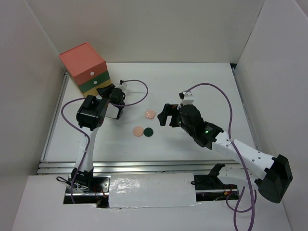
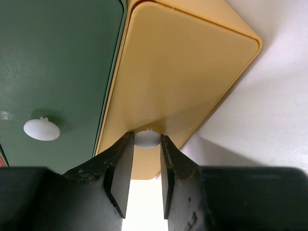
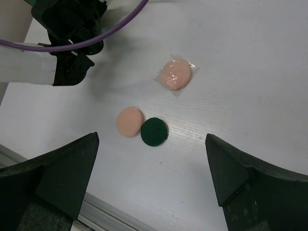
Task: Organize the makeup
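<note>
**A:** Which arm is nearer the makeup?

**B:** The right one. The right gripper (image 3: pixel 151 159) hangs with its jaws spread wide and holds nothing. The dark-green disc (image 3: pixel 154 132) lies off to the left of its fingers. The peach disc (image 3: pixel 130 121) touches it on the side towards one finger.

**A:** And the third?

**B:** The pink disc (image 3: pixel 175 74) is in a clear wrapper. It lies apart from the pair, ahead of the fingertips.

**A:** Any long axis to line up with?

**B:** No, they're round. But the touching pair lies roughly along the closing line, so I'd guess a careless pinch could catch both.

**A:** The left arm?

**B:** The left gripper (image 2: pixel 146 159) is clenched on the white knob (image 2: pixel 147 138) of the yellow drawer (image 2: pixel 178 72), with the green drawer (image 2: pixel 57 72) next to it. The discs lie well off to its side, so picking them up looks like the right arm's job.
</note>
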Motion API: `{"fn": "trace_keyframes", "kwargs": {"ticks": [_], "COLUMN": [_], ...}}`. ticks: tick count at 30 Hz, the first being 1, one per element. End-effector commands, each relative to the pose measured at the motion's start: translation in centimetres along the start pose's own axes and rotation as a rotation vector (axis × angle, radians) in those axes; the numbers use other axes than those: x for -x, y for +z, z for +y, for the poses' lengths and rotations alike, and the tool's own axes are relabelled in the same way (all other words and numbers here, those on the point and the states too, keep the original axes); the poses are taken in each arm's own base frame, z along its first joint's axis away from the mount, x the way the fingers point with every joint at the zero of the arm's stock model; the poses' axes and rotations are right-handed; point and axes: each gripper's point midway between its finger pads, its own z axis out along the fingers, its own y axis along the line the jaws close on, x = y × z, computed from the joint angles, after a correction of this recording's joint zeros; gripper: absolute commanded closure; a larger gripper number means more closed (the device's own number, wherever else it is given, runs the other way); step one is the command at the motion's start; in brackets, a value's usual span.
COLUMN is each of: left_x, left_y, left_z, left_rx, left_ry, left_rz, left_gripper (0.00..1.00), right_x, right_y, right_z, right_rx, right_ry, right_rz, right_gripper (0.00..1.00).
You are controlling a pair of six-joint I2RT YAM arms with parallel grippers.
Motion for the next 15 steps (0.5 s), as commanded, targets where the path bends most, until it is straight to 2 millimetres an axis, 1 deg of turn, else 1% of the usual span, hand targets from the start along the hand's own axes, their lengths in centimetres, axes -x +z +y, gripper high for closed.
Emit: {"fn": "trace_keyframes", "kwargs": {"ticks": [1,4,7,8,11,13,15], "left_x": [1.4,1.1,0.9,0.8,0.6,0.7,0.9], "left_y": [0.4,0.6,0.7,0.7,0.6,0.4,0.2], "left_z": [0.5,0.5,0.3,0.1,-0.3,-0.6,-0.7], "left_rx": [0.024,0.022,0.016,0.012,0.007,0.003,0.008], "left_ry": [-0.050,-0.053,-0.055,-0.052,-0.055,-0.050,-0.047], "left_rz": [-0.040,-0.036,-0.027,-0.027,-0.018,-0.024,-0.026], "left_gripper": [0.62,0.63,0.65,0.71,0.80,0.81,0.86], "right_x": [3.0,3.0,3.1,3.0,3.1,3.0,3.1], "right_y": [-0.1,-0.2,-0.3,-0.2,-0.2,-0.2,-0.3], "right_z": [1.8,1.7,1.7,1.7,1.7,1.7,1.7], "right_rx": [0.050,0.047,0.051,0.050,0.049,0.047,0.048], "right_ry": [0.018,0.018,0.019,0.019,0.019,0.018,0.019], "right_rz": [-0.076,-0.077,-0.080,-0.079,-0.080,-0.078,-0.082], "right_gripper": [0.00,0.00,0.00,0.00,0.00,0.00,0.00]}}
